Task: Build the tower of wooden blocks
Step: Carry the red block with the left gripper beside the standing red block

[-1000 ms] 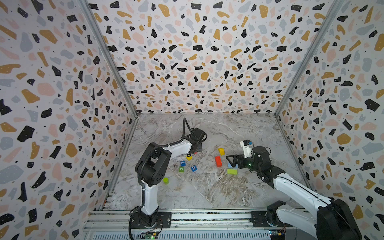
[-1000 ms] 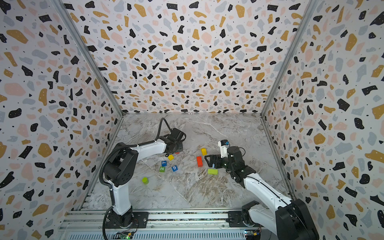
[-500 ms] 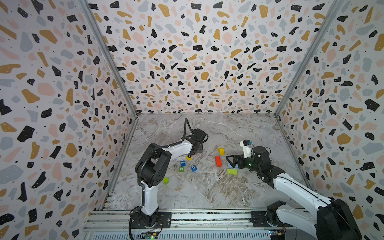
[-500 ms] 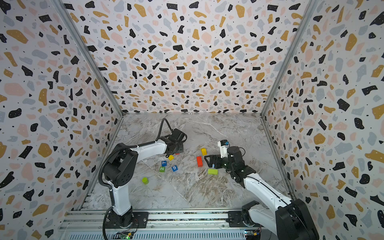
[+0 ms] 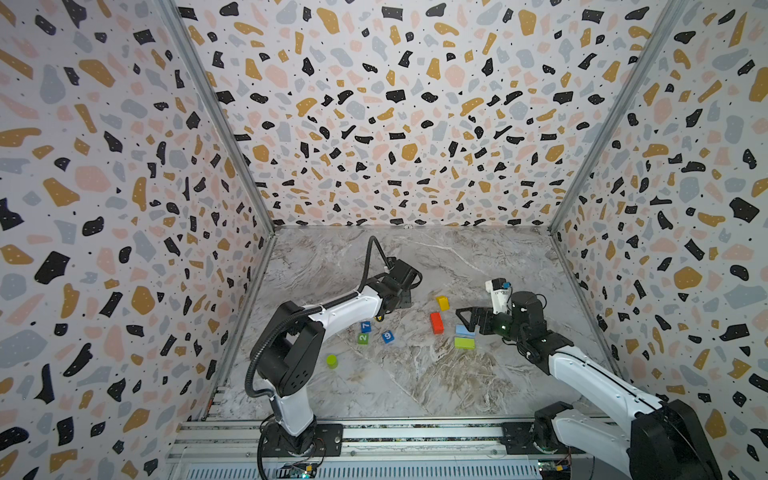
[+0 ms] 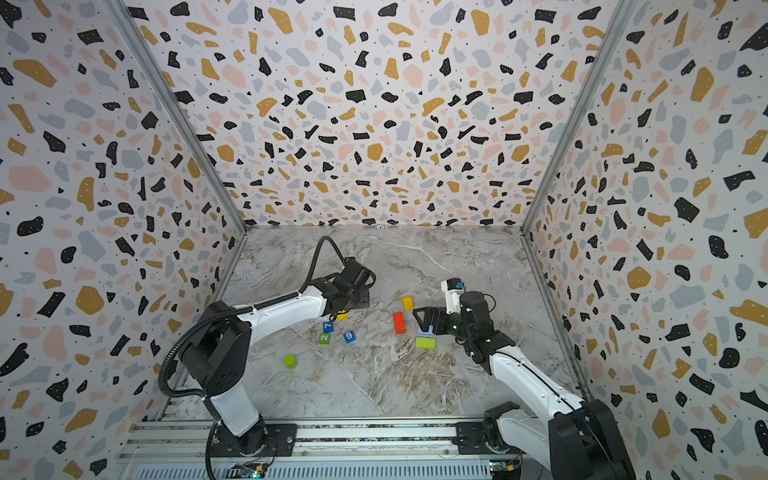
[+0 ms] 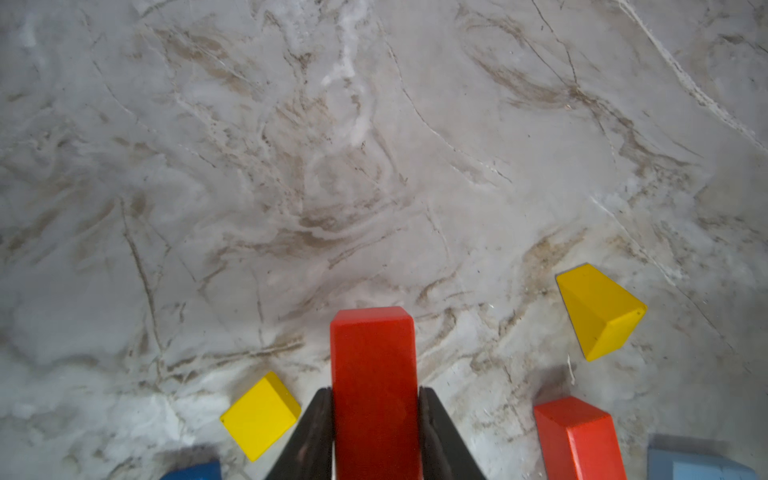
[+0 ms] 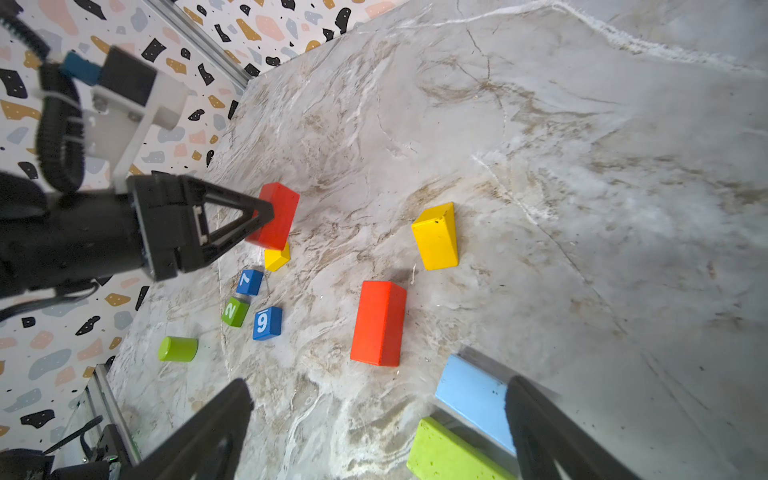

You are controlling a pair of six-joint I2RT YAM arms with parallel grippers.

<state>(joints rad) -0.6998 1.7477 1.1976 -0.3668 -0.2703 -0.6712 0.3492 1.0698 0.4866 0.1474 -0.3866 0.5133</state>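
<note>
Left wrist view is showing the left gripper (image 7: 374,392) clamping the held brick (image 7: 372,349), a red one, by its long sides, with its long axis sticking straight out past the fingertips. No tower is standing yet: everything else is lying singly on the table (image 5: 415,386).

Going left to right in a top view, the lime cylinder (image 5: 331,360) is sitting alone near the front. Next the 7 cube (image 5: 365,326), 2 cube (image 5: 363,338) and 9 cube (image 5: 387,336) are clustering close together. A small yellow cube (image 7: 260,415) is lying just beside the left gripper. The held brick is apparently hanging clear of the table, though the angle is making that hard to confirm.

Further right the lying brick (image 5: 436,323), also red, is resting flat, long axis running front to back, with a yellow block (image 5: 442,302) just behind it. The blue slab (image 5: 464,330) and lime slab (image 5: 464,343) are lying side by side, long axes crosswise.

The right gripper (image 8: 379,390) is hanging wide open and empty, low over the blue slab, one finger (image 8: 525,405) covering its end.

As I am judging it, the lying brick and slabs are sitting rightward of the loaded gripper and nearer the right arm (image 5: 582,370). The carried brick is therefore needing a rightward swing, long axis matched to whichever base is chosen.
</note>
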